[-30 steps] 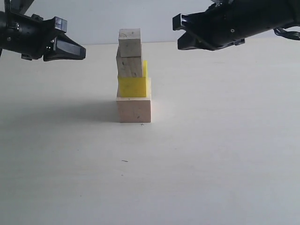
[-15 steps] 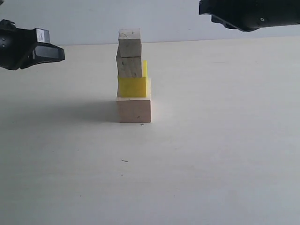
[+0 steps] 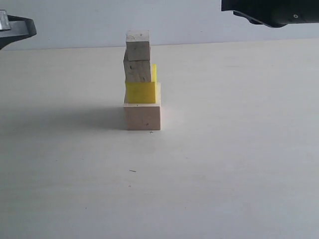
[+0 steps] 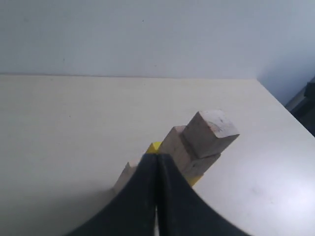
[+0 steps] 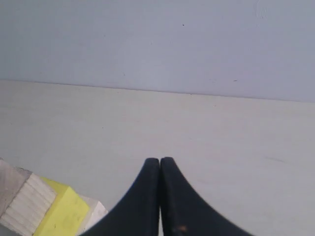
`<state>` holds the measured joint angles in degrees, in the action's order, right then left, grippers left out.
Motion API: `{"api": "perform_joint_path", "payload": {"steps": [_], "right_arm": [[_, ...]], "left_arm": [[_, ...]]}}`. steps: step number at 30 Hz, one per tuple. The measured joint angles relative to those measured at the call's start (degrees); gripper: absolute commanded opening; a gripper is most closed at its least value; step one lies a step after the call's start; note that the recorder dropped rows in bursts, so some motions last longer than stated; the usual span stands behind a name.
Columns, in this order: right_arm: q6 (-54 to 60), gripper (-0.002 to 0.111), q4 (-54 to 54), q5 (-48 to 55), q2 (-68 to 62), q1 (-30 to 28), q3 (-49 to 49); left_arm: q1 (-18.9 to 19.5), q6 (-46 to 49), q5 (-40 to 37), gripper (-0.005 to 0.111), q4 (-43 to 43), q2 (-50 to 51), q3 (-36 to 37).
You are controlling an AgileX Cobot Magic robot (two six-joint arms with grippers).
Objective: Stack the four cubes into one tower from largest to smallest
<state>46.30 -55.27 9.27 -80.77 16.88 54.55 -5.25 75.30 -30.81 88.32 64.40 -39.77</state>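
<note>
Tower [image 3: 141,79] of four cubes stands on the table [image 3: 224,149] just toward twelve o'clock of centre, large wood cube [image 3: 142,116] lowest, then yellow cube [image 3: 141,92], medium cube [image 3: 137,71] and tiny cube [image 3: 138,45], while the left gripper [image 4: 157,161] at ten o'clock and the right gripper [image 5: 160,164] at one o'clock hang pinched together, empty.
</note>
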Motion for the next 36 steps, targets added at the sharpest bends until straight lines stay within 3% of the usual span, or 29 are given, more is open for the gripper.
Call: {"api": "perform_joint_path", "payload": {"steps": [15,25,36], "right_arm": [[0.00,0.000,0.00,0.09,0.24,0.00,0.00],[0.00,0.000,0.00,0.09,0.24,0.00,0.00],[0.00,0.000,0.00,0.09,0.24,0.00,0.00]], "left_arm": [[0.00,-0.55,-1.69,0.000,1.63,-9.11,2.26],[0.00,0.47,3.38,0.000,1.63,-19.08,7.64],[0.00,-3.62,-3.98,0.000,1.30,-26.88,9.03]]}}
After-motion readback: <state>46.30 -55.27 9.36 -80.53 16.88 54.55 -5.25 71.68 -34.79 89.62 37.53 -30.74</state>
